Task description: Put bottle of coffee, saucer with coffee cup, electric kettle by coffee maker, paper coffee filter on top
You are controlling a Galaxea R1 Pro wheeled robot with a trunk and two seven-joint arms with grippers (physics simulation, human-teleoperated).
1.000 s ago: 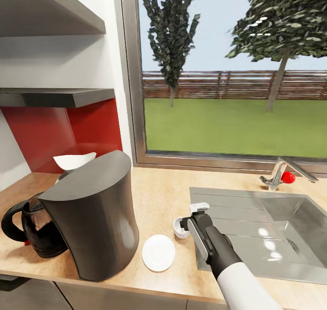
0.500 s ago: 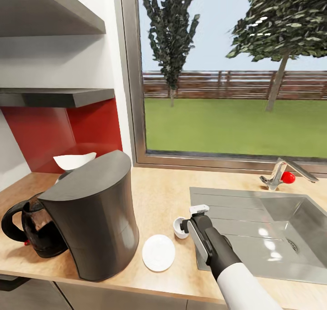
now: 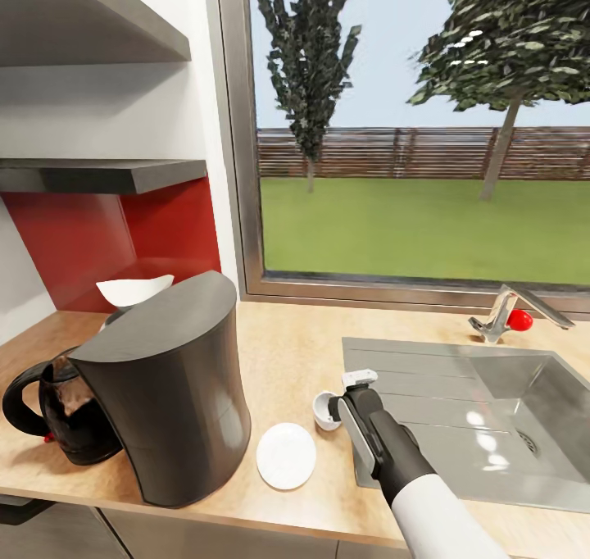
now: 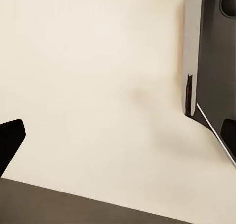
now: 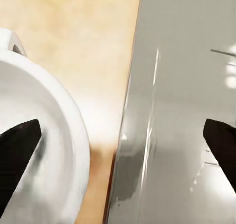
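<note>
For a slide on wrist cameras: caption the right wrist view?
Open right gripper straddling the white coffee cup's rim, one finger inside, beside the steel sink edge.

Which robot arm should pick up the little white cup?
The right one, probably. The right gripper is already at the coffee cup, one finger over its rim, jaws open. The saucer lies just beside it.

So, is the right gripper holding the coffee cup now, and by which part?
Nothing is held yet. The right gripper is open: one finger reaches inside the coffee cup, the other lies far outside over the sink, so the rim is only straddled.
</note>
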